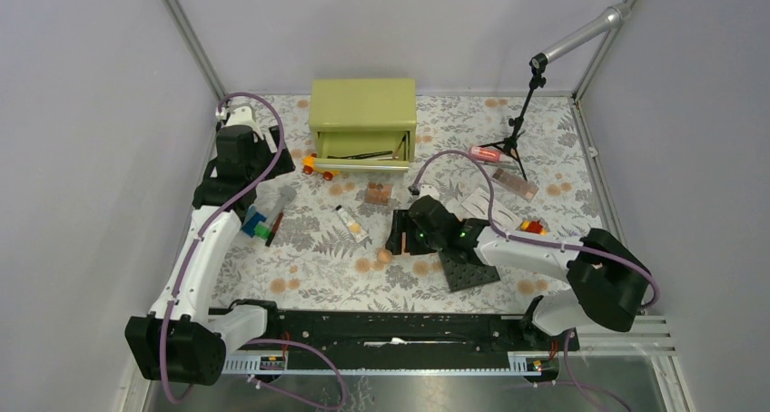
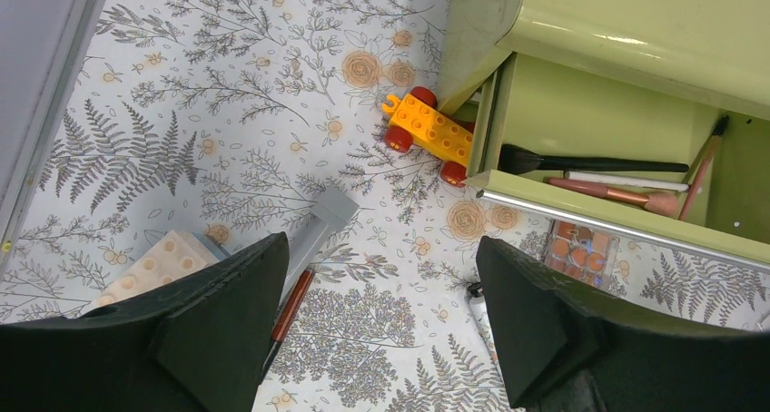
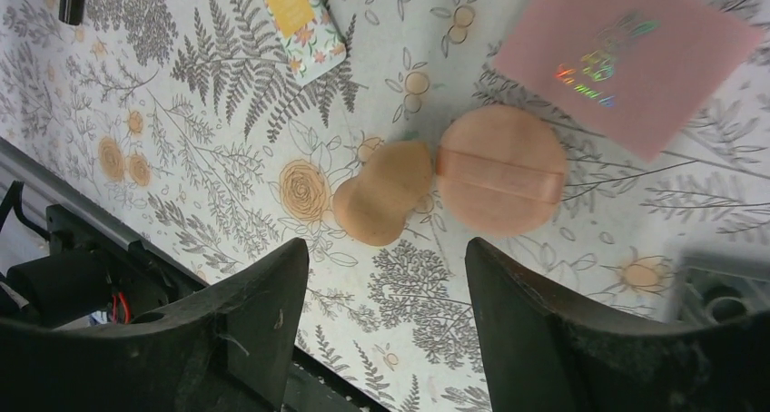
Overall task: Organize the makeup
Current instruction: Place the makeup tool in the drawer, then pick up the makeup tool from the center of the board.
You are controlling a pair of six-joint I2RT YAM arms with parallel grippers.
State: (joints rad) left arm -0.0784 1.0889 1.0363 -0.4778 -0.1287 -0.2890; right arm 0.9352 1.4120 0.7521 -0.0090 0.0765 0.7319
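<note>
My right gripper (image 3: 386,258) is open and empty, low over the cloth. Just beyond its fingertips lie a peach egg-shaped sponge (image 3: 381,192) and a round peach puff (image 3: 501,181), touching side by side. A pink square compact (image 3: 626,58) lies past the puff and a cream tube (image 3: 300,17) past the sponge. My left gripper (image 2: 381,249) hangs open and empty above the cloth. A red-brown pencil (image 2: 292,303) shows by its left finger. Brushes and pencils (image 2: 590,167) lie in the open drawer of the green box (image 1: 363,112). A pink-red tube (image 1: 486,153) lies at the back right.
An orange toy car (image 2: 427,132) sits against the drawer's left corner and a colour palette (image 2: 581,249) lies in front of it. The dark grey studded plate (image 1: 469,269) is by my right arm. Toy blocks (image 1: 256,224) lie on the left, and a tripod stand (image 1: 513,144) is at the back right.
</note>
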